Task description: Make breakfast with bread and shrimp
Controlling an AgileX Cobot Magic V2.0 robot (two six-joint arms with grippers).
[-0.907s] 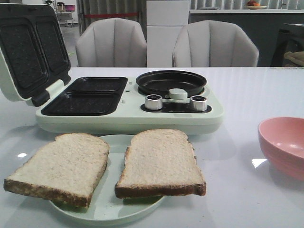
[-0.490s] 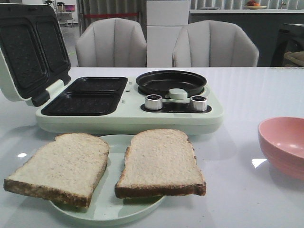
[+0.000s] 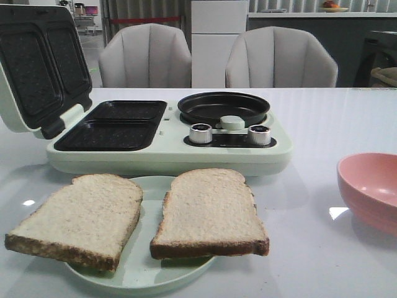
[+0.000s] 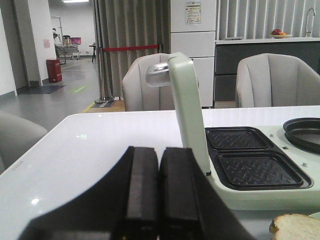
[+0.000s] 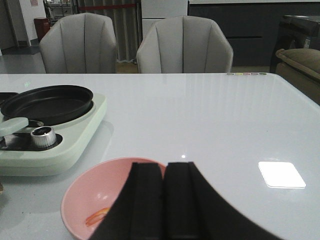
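Two slices of bread lie side by side on a pale green plate [image 3: 139,273] at the table's front: the left slice [image 3: 80,217] and the right slice [image 3: 209,212]. A corner of bread [image 4: 297,229] also shows in the left wrist view. A thin orange-red shrimp [image 5: 98,216] lies inside the pink bowl [image 5: 92,192], partly hidden by my right gripper [image 5: 164,172], which is shut and empty above the bowl. My left gripper [image 4: 158,157] is shut and empty, left of the breakfast maker. Neither gripper appears in the front view.
A pale green breakfast maker [image 3: 167,146] stands behind the plate, its lid [image 3: 37,68] raised at the left, two black grill wells [image 3: 111,127] open, a round black pan [image 3: 223,107] and two knobs on its right. The pink bowl [image 3: 371,189] sits front right. Two grey chairs stand beyond the table.
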